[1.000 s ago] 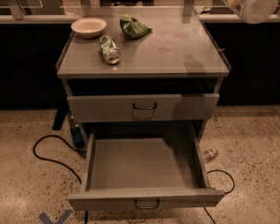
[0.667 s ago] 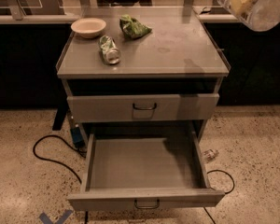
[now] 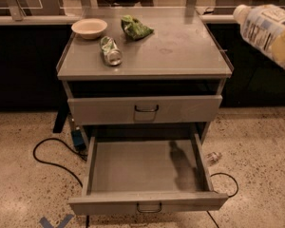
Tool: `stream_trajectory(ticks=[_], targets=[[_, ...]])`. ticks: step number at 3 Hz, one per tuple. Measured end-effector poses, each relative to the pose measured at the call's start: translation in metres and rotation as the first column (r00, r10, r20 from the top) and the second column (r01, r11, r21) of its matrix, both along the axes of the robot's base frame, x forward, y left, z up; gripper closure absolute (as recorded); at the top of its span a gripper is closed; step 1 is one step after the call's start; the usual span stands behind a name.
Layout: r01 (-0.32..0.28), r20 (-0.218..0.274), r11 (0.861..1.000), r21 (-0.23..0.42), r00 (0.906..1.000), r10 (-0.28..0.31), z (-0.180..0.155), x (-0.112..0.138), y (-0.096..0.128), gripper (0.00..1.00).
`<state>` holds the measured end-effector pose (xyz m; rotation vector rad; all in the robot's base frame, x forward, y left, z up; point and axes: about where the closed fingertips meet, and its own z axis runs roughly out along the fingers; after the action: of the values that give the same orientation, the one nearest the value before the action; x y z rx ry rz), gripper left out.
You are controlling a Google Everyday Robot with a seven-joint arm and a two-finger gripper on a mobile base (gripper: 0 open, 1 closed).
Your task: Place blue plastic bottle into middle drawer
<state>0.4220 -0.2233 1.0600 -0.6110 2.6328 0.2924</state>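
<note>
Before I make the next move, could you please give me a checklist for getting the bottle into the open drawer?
1. Middle drawer pulled out: ok.
2. Drawer floor free of objects: ok, only a shadow lies on its right part.
3. Blue plastic bottle off the cabinet top: ok, it is aloft at the upper right of the view, tilted with its cap to the left.
4. Bottle lowered to the drawer: not ok, it is high above it.
5. Pincer hold on the bottle: ok, though it shows only at the right edge, against the bottle.
</note>
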Motion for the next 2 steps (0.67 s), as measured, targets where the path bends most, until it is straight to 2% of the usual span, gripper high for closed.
stream_trajectory(ticks=[1,2], targets=[[0.014,-0.061,1.0,-0.008,0.998,-0.014,-0.0315,-0.0105,-0.0047,1.0],[0.016,-0.046,1.0,-0.006,0.9988,-0.016,-0.029,-0.0085,-0.0042,1.0]])
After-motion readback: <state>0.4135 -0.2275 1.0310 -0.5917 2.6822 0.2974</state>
